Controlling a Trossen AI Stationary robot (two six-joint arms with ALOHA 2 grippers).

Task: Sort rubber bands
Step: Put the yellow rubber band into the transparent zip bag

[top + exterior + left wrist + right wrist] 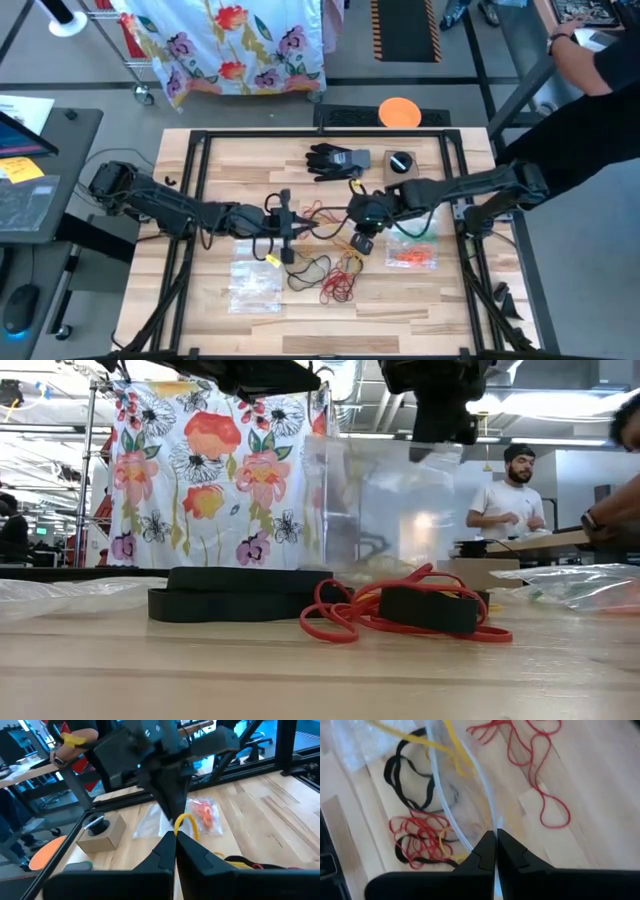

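My left gripper [175, 834] is shut on a yellow rubber band [187, 822], just to the left of my right gripper [172, 805]. My right gripper [495, 834] is shut on a clear plastic bag [380, 500], which hangs below it over the table's middle. Loose rubber bands lie flat on the wood beneath: red ones [340, 285], black ones [310, 268], and a red tangle [420, 837]. In the high view, my left gripper [325, 228] reaches in from the left and my right gripper [358, 240] from the right. My left gripper pinches the yellow rubber band between its two fingertips, coming nearly level from the table's left. The band's free loop [190, 820] arches up past the fingertips, clear of the table. My right gripper pinches the clear bag's upper edge [485, 817] between its fingers, slanting down from above. The bag hangs below the fingers, its lower part [370, 560] down near the table; how many layers are held, I cannot tell.
A black glove [335, 160] and a small box with a black knob [400, 165] lie at the far side. Clear bags lie at the near left [250, 280]. One bag with orange bands [410, 258] lies at the right. People stand beyond the table.
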